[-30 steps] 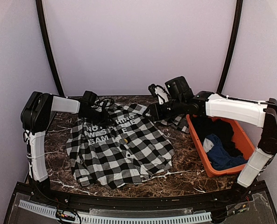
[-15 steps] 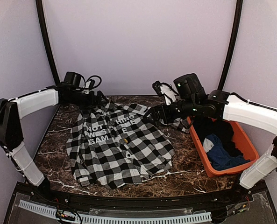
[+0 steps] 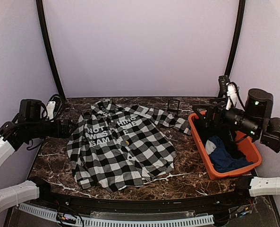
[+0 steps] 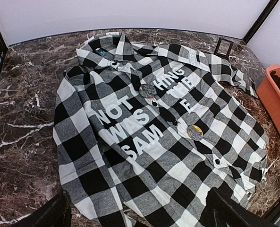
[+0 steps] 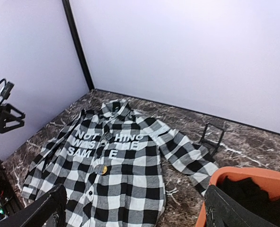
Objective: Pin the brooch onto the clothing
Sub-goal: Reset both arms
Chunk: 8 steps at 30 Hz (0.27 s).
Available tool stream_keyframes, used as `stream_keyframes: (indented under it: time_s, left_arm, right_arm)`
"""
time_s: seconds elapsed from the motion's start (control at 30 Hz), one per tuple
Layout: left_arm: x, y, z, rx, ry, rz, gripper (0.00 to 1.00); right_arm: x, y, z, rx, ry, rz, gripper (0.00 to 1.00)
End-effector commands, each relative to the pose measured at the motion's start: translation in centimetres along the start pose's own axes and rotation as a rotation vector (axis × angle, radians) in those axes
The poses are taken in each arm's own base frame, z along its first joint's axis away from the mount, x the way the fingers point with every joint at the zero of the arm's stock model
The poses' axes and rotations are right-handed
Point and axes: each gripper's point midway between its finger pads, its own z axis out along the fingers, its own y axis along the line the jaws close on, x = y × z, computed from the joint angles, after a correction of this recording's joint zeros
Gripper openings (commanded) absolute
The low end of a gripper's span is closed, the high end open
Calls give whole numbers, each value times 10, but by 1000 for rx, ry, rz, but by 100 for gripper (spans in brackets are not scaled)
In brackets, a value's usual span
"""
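Nearest my bases, my left gripper [image 4: 139, 208] hangs well above the left of the marble table [image 3: 55, 156]. Its jaws are spread wide with nothing between them, looking across the hem of the checked shirt [image 4: 130, 156]. My right gripper [image 5: 136, 194] is just as wide and just as empty, high over the side where the orange bin [image 3: 201, 150] holds a blue garment [image 3: 222, 153].

The shirt lies flat and open to both of us. Partway up it the brooch [image 4: 194, 131], a small gold disc, sits against the button strip just below the white lettering [image 4: 135, 118]. I cannot tell whether its pin has gone through the cloth. A grey badge [image 4: 147, 91] sits higher, nearer the collar.

I judge the job is close to done, so the care now is in checking. I would come down slowly with one gripper and press the cloth flat just beside the brooch. Then I would nudge the disc with the other, keeping fingertips off the folds so nothing drags. If it slides loose, I would pinch it by its edge and reseat it. Farthest back, a small black stand [image 3: 173, 105] sits right beside the shirt's sleeve.
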Motion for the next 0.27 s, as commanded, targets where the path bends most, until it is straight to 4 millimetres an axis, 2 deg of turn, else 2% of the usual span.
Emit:
stream_keyframes:
  time_s: [0.0,0.07,0.23]
  left_arm:
    - [6,9,-15,-41,-77,61,99]
    - [7,11,-15,-51,-85,63,99]
    - [7,9,-9,-39,-71,58,99]
  right_arm:
    - [-7,-32,-20,154,-96,-34,99]
    - [-11,-41,-28,201,-122,-10,99]
    - [-8,-46,-33,219,-136,-18,99]
